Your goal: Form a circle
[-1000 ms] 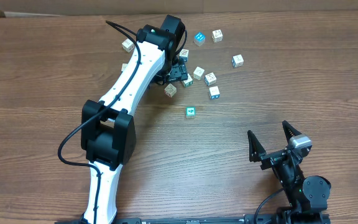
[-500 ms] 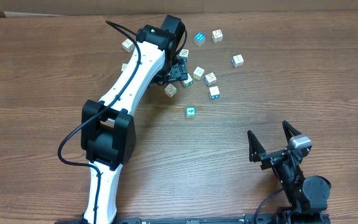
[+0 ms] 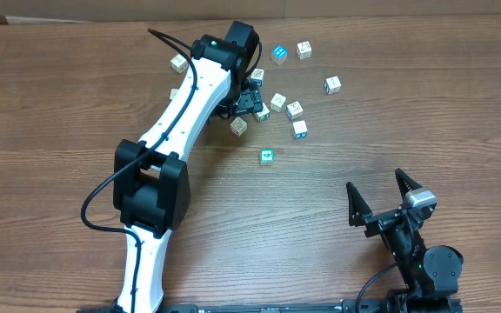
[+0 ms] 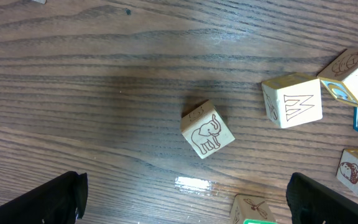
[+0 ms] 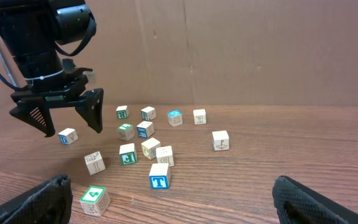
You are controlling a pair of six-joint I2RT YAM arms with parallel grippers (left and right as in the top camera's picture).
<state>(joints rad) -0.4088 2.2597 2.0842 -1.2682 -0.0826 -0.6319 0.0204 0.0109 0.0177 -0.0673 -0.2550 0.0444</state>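
Nothing has moved since the earlier frames: both arms and all the cubes (image 3: 294, 109) stay in the same places. The cubes lie on the table (image 3: 59, 130) in a loose group close to its far edge, about at the middle of that edge. They do not make a ring. Some nearly touch each other in the centre of the group, and others lie apart at its borders. One green-topped cube (image 3: 266, 156) lies alone on the side toward the near edge.

The left gripper (image 5: 71, 132) hangs over the left part of the group with its jaws wide apart, and it holds nothing. In the left wrist view, an elephant cube (image 4: 207, 129) lies on bare wood ahead of the two dark fingers (image 4: 55, 199), and neither finger touches it. A cube with the letter M (image 4: 293, 101) is near it, to the right.

The right gripper (image 3: 376, 180) is near the near edge of the table, toward the right corner and well apart from the cubes. Its jaws are also spread and empty.
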